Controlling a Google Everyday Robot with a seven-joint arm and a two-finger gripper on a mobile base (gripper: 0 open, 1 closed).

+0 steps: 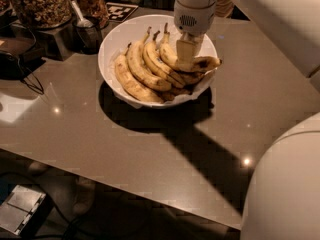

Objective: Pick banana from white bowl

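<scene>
Item 1, nearest: my robot's white body, near right corner, blocks part of the view. Item 2: grey table, with the arm's shadow across it running near-right to far-left toward the bowl. Item 3: white bowl, far centre of the table, holds a bunch of yellow bananas fanned w/ stems pointing far. Item 4, the task's thing: banana, rightmost and topmost of the fan; dark blotch near the blunt tip, which pokes out over the bowl's right rim. Long axis runs from stem at far-left to blunt tip at near-right, lying across its neighbours, not tucked among them. Item 5: gripper, hanging straight down from the arm, right on that banana at approx mid-length, stem side of the blotch. Grip state: can't tell from here if it's clamped on the fruit or just resting over it. My read: banana is directly below the gripper, so no sideways offset to fix and the lift should be straight up, provided the jaws sit crosswise to that far-left/near-right axis. Item 6, far left: glass jars of nuts, well apart from the bowl's right side.
</scene>
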